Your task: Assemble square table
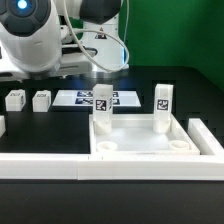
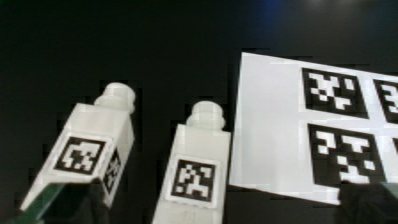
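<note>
The square table's white tray-like top (image 1: 140, 150) lies near the front, rim up. Two tagged legs stand upright in its back corners, one (image 1: 102, 103) on the exterior view's left and one (image 1: 163, 98) on its right. Two more legs (image 1: 15, 98) (image 1: 41, 98) lie loose on the black table at the back left. In the wrist view these lying legs (image 2: 93, 145) (image 2: 196, 165) are right under my gripper (image 2: 210, 212). It is open and holds nothing. One dark fingertip (image 2: 50, 205) shows beside the outer leg, the other (image 2: 365, 200) over the marker board.
The marker board (image 1: 85, 98) (image 2: 320, 110) lies flat between the loose legs and the top. A long white border rail (image 1: 60, 166) runs along the front. My white arm (image 1: 35, 40) hangs over the back left, with a cable (image 1: 100, 62) trailing below it.
</note>
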Available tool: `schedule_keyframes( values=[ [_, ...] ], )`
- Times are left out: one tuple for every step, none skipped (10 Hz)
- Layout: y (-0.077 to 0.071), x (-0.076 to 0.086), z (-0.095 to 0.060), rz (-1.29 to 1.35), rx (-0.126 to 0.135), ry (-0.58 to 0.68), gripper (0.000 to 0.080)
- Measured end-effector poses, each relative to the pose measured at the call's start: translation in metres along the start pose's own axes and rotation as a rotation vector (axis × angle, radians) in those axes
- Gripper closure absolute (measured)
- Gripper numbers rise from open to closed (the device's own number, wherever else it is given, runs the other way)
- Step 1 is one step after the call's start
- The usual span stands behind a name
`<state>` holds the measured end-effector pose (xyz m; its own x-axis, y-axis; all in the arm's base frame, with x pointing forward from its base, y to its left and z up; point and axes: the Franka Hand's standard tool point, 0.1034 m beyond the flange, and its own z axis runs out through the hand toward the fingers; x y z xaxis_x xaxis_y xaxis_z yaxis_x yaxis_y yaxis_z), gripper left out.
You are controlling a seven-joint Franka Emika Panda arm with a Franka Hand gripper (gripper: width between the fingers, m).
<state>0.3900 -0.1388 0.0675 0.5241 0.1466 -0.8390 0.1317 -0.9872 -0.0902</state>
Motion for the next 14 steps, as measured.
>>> schedule_keyframes(
  values=[
    [-0.001,0.001,0.000,0.000,0.003,0.000,0.0150],
    [-0.003,0.001,0.000,0.000,0.009,0.003,0.0150],
    [-0.003,0.002,0.000,-0.001,0.008,0.003,0.0150],
    [-0.004,0.003,-0.001,-0.003,0.005,0.010,0.0150],
    [-0.004,0.004,-0.003,-0.006,0.002,0.017,0.0150],
    [-0.004,0.004,-0.002,-0.006,0.005,0.015,0.0150],
    [-0.005,0.005,-0.002,-0.014,0.003,0.015,0.0150],
    [-0.006,0.005,-0.002,-0.024,0.001,0.014,0.0150],
    [-0.007,0.005,-0.003,-0.029,-0.001,0.014,0.0150],
    [-0.004,0.004,-0.003,-0.071,0.000,0.014,0.0150],
    [0.008,0.000,-0.003,-0.108,0.007,0.018,0.0150],
    [0.014,-0.003,-0.001,-0.095,0.011,0.018,0.0150],
    [0.015,-0.001,0.002,-0.094,0.012,0.015,0.0150],
    [0.015,0.002,0.006,-0.095,0.013,0.010,0.0150]
  ],
)
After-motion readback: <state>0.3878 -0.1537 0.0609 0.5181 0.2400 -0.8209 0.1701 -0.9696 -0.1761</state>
